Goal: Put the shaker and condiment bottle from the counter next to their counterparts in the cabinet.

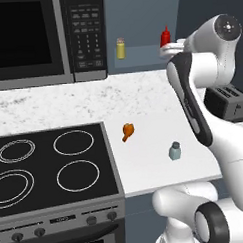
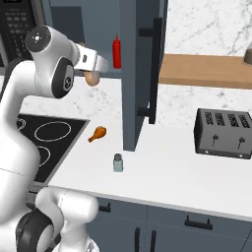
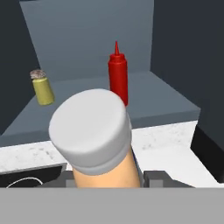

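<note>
Condiment bottle (image 3: 101, 144) base and pincer (image 3: 105, 177) tips hidden below its body.

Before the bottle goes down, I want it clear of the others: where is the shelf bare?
Bare shelf floor lies between the yellow shaker and the red bottle, and right of the red bottle up to the side wall. No crowded spot.

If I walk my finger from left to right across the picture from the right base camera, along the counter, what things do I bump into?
Stove top → chicken drumstick → shaker → cabinet door → toaster.
</note>
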